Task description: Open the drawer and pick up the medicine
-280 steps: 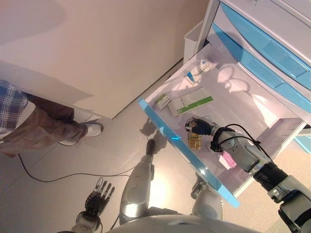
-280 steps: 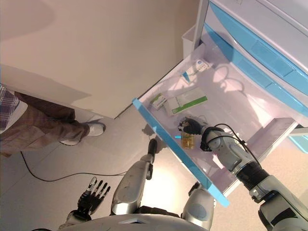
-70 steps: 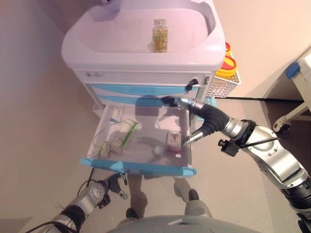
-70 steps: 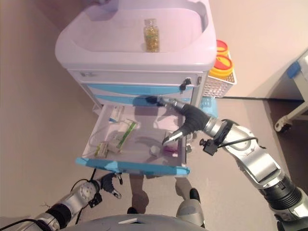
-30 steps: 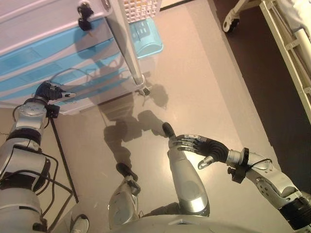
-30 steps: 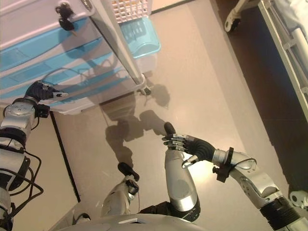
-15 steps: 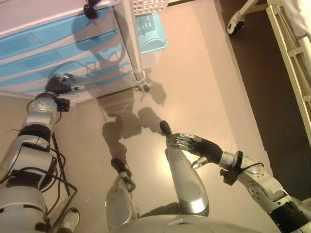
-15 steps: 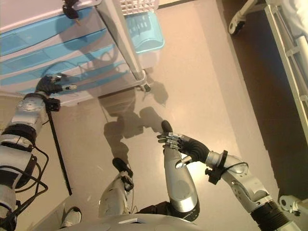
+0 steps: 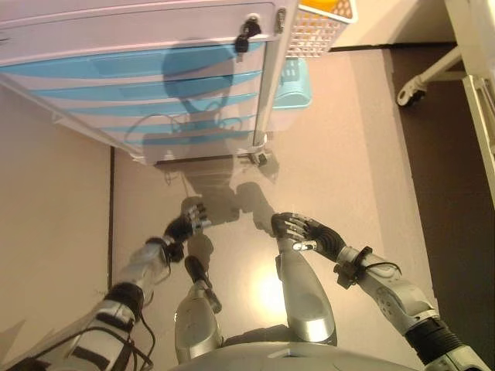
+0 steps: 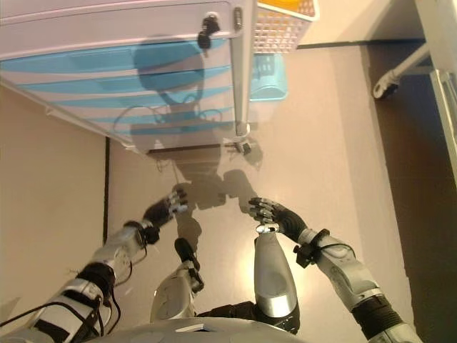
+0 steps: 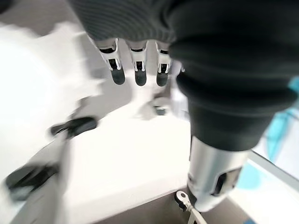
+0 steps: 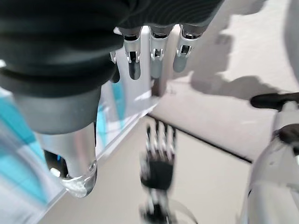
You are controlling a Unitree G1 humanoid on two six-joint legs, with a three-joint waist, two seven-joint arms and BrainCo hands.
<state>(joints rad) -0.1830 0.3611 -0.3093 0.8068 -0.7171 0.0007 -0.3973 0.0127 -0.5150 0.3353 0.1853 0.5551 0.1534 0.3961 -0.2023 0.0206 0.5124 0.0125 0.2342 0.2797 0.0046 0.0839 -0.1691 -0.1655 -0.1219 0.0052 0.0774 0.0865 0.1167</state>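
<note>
The white cart (image 9: 147,31) with blue drawer fronts (image 9: 139,85) stands at the top of the eye views; all its drawers in view are shut. No medicine shows in any view. My left hand (image 9: 184,226) hangs low over the floor in front of the cart, fingers (image 11: 136,70) straight, holding nothing. My right hand (image 9: 311,233) is level with it to the right, also over the floor, fingers (image 12: 155,53) straight and empty. The right wrist view shows the left hand (image 12: 158,164) across from it.
A black key lock (image 9: 248,29) sits at the cart's upper right corner. A white mesh basket (image 9: 319,31) hangs on the cart's right side, above a light blue bin (image 9: 294,85). A caster of a white bed frame (image 9: 408,93) stands at the right.
The view has swung up to the cart front. My left hand has come off the lower drawer front and dropped towards my legs. The right hand stays low. The drawer open 2.3 s ago is shut.
</note>
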